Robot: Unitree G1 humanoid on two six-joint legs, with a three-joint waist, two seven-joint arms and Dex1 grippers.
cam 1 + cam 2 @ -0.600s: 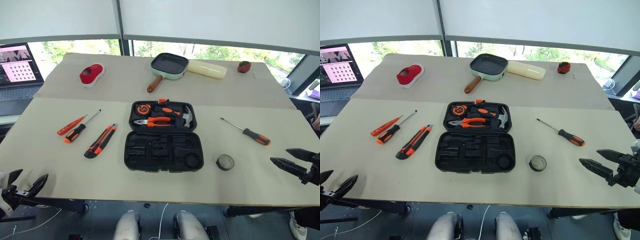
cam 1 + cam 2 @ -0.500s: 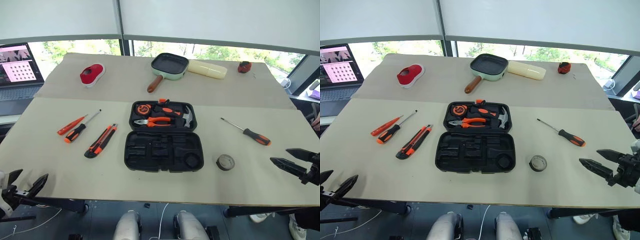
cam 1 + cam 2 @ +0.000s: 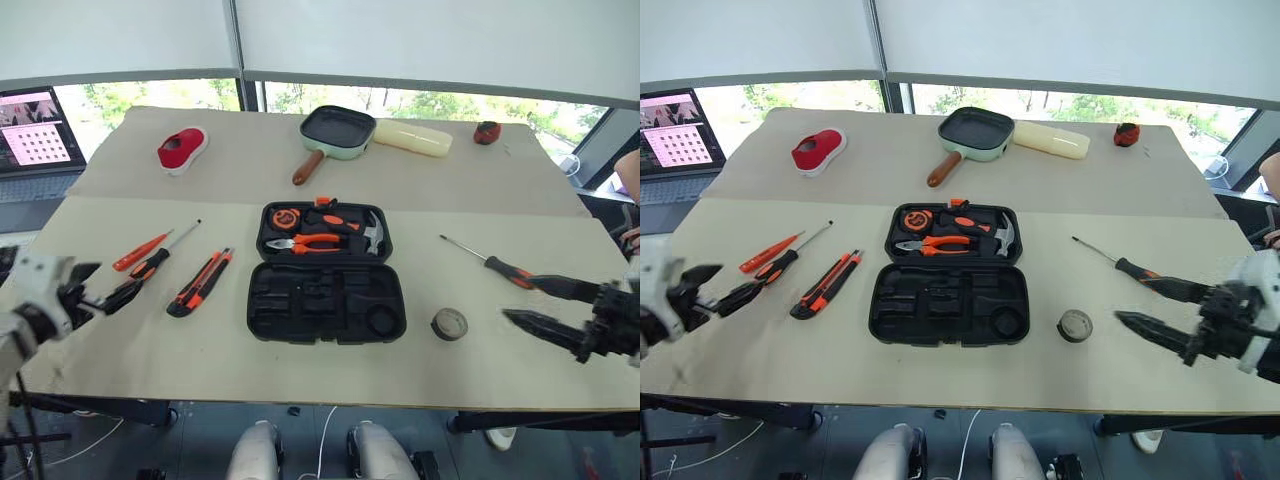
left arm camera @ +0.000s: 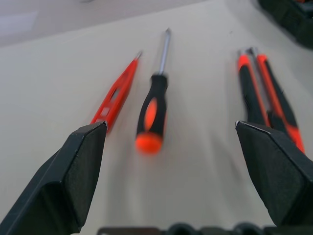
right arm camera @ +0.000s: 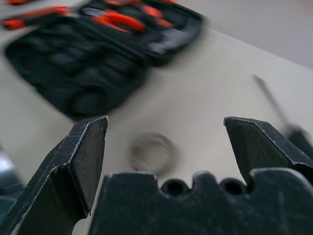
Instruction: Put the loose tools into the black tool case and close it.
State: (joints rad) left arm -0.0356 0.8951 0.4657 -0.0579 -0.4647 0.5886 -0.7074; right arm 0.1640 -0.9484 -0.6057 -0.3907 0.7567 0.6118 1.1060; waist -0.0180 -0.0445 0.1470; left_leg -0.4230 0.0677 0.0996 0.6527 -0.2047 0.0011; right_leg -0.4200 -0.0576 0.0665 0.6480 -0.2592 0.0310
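Note:
The black tool case (image 3: 326, 300) lies open mid-table; its far half holds pliers, a hammer and a tape measure, and its near half shows bare recesses. To its left lie a slim orange screwdriver (image 3: 141, 250), an orange-and-black screwdriver (image 3: 160, 258) and a utility knife (image 3: 200, 282). My left gripper (image 3: 105, 285) is open just short of the two screwdriver handles (image 4: 152, 110). On the right are a third screwdriver (image 3: 490, 262) and a tape roll (image 3: 449, 323). My right gripper (image 3: 517, 298) is open, low over the table beside the roll (image 5: 152, 152), one finger over that screwdriver's handle end.
At the table's back stand a green square pan (image 3: 338, 132), a cream cylinder (image 3: 413, 137), a red slipper-like thing (image 3: 182, 148) and a small dark red object (image 3: 487, 132). A laptop (image 3: 35, 135) sits far left. A person's arm (image 3: 628, 170) shows at the right edge.
Both grippers have come up from the table's front edge and inward: the left toward the two screwdrivers, the right toward the tape roll and third screwdriver. Both are still open.

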